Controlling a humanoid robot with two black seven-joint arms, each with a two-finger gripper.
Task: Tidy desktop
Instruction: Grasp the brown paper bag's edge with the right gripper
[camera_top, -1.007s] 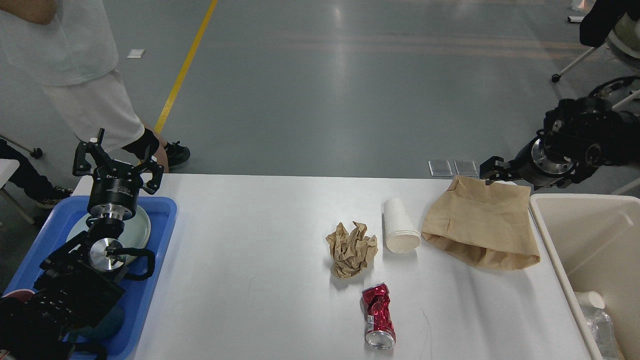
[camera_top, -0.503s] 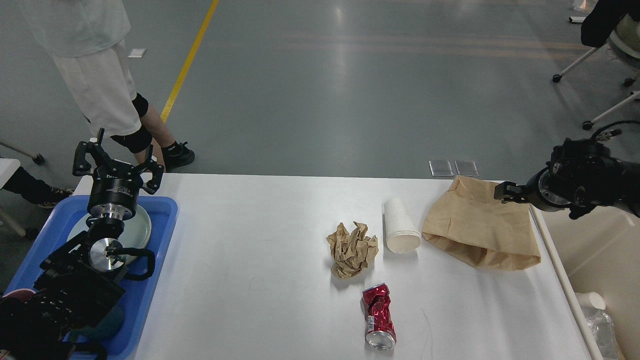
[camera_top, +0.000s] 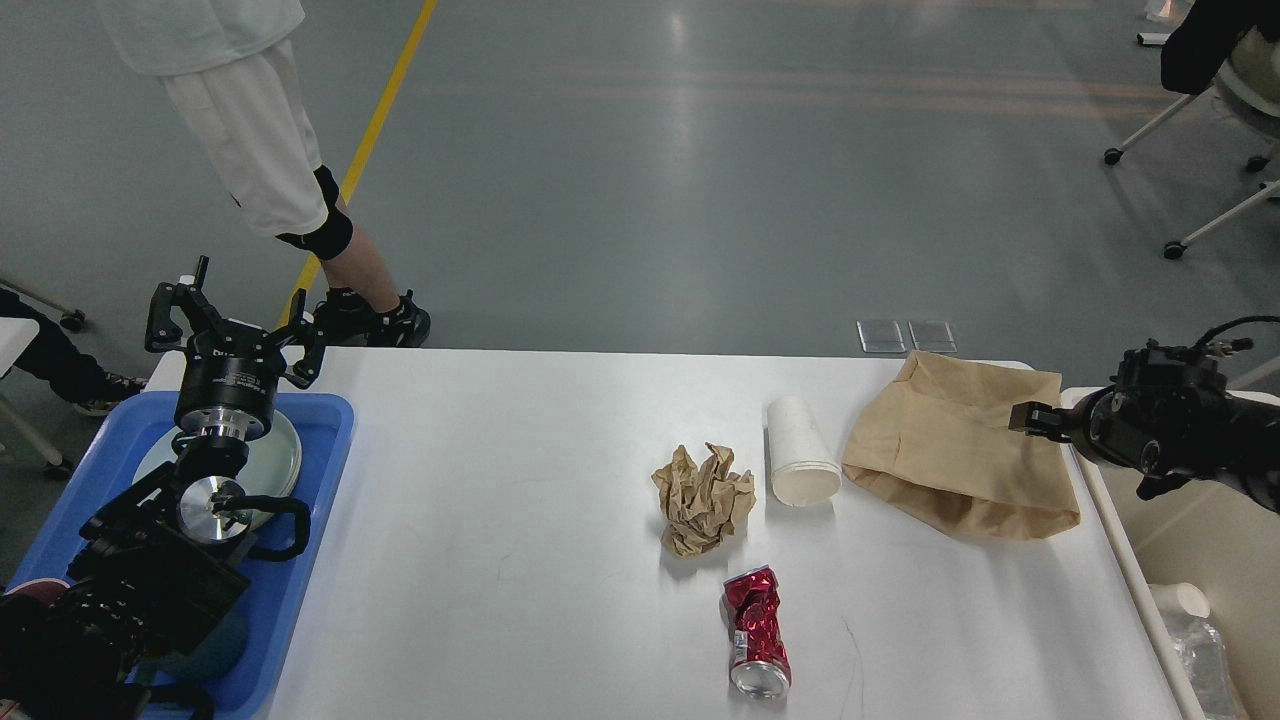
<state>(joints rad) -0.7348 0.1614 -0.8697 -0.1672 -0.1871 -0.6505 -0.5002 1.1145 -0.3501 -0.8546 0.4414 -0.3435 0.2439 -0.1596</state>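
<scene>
Head view: left claw (camera_top: 236, 305) spread open above blue tray (camera_top: 330, 440); right claw (camera_top: 1030, 417) state unclear, over paper bag (camera_top: 950, 450).

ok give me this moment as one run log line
left gripper: open, over blue tray | right gripper: at paper bag edge, grip unclear | on desktop: paper ball, cup, crushed can
</scene>
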